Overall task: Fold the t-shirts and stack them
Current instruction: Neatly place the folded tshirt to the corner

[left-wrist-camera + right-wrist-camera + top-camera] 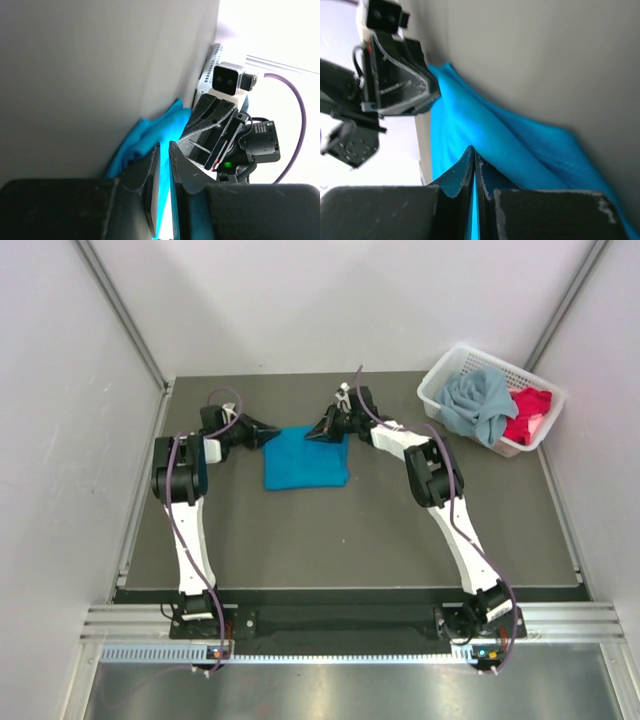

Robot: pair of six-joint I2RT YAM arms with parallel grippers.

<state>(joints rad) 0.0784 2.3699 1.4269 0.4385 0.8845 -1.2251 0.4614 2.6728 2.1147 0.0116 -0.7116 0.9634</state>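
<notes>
The bright teal-blue t-shirt (305,462) lies folded into a rough square on the dark table, mid-back. My left gripper (270,432) is at its far left corner. In the left wrist view the gripper (165,145) has its jaws nearly together with teal cloth (145,135) between and beside them. My right gripper (322,429) is at about the middle of the shirt's far edge. In the right wrist view it (473,149) is pinched shut on a thin edge of the teal shirt (490,125). The dusty grey-blue t-shirt (478,405) and the red-pink t-shirt (528,410) lie crumpled in the basket.
The white lattice basket (440,385) stands at the table's back right corner. Grey walls close in the left, back and right sides. The table (350,540) has a raised rim along its edges. Both arms reach towards the back of the table.
</notes>
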